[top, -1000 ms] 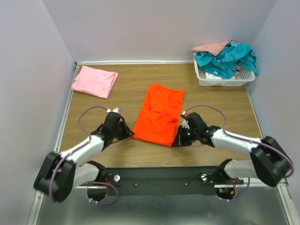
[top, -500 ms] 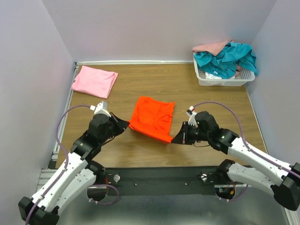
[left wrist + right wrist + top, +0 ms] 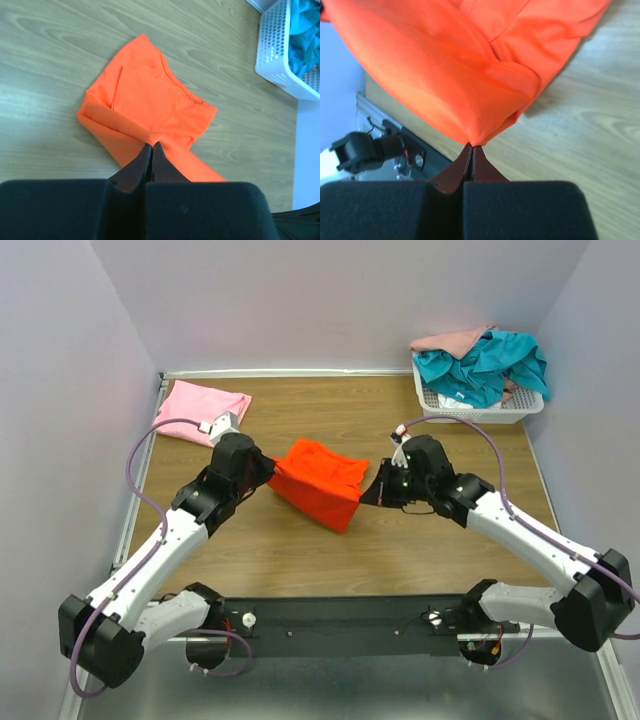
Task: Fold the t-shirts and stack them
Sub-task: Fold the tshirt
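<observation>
left gripper (image 3: 268, 472): its 2 fingers are pressed together on a fold of the orange t-shirt (image 3: 318, 483), at the shirt's left side in the top view. The left wrist view shows no gap between them.
right gripper (image 3: 372, 495): clamped on a bunched corner at the shirt's right side. In the right wrist view the cloth narrows to a point exactly at the fingertips.
orange t-shirt: at the middle of the table (image 3: 420, 550), strung between the 2 grippers. The gripped edge is raised and doubled over the part that lies flat on the wood, and a loose corner hangs toward the near side.
light pink t-shirt (image 3: 200, 410): folded flat at the far-left corner, just behind the left arm's wrist, apart from the orange one.
teal t-shirt (image 3: 485, 365): heaped in the basket (image 3: 475, 412), spilling over its rim.
peach-pink t-shirt (image 3: 450, 340): at the back of that heap, partly under the teal cloth.
basket: white mesh, at the far-right corner beside the wall.
</observation>
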`<state>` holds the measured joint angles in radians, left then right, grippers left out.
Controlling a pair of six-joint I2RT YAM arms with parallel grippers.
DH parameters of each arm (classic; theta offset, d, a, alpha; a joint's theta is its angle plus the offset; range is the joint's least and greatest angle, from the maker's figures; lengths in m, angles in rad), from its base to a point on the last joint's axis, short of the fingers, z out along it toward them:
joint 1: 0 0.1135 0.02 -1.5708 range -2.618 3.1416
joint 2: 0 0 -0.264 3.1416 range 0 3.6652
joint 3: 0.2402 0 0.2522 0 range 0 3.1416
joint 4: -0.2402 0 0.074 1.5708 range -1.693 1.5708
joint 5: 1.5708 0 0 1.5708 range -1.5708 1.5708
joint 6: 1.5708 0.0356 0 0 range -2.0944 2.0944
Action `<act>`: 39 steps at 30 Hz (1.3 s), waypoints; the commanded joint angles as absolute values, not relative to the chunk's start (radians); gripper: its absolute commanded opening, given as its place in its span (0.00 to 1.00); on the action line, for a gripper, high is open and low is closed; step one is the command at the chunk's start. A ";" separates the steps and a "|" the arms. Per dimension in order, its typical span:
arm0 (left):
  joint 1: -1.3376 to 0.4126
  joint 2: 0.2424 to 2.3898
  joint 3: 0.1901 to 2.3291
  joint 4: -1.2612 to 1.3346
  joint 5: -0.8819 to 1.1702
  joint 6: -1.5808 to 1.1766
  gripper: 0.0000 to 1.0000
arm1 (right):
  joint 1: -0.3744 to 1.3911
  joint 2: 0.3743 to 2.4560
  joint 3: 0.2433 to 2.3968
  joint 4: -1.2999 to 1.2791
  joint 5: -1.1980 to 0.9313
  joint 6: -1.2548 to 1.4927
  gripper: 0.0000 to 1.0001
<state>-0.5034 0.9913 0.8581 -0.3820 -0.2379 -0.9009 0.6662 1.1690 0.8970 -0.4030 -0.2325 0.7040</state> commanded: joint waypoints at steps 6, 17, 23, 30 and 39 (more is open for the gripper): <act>-0.436 1.158 0.978 -0.272 -0.292 -0.819 0.00 | 0.523 1.322 0.995 -0.428 -0.301 0.617 0.01; -0.361 1.474 1.135 -0.176 -0.209 -0.762 0.00 | 0.443 1.578 1.181 -0.396 -0.360 0.572 0.00; -0.325 1.646 1.247 -0.167 -0.155 -0.744 0.00 | 0.391 1.725 1.293 -0.374 -0.380 0.572 0.00; -0.308 1.850 1.396 -0.164 -0.121 -0.724 0.03 | 0.335 1.905 1.438 -0.364 -0.405 0.563 0.01; -0.272 2.002 1.615 -0.216 -0.132 -0.698 0.92 | 0.279 2.171 1.775 -0.365 -0.488 0.502 0.61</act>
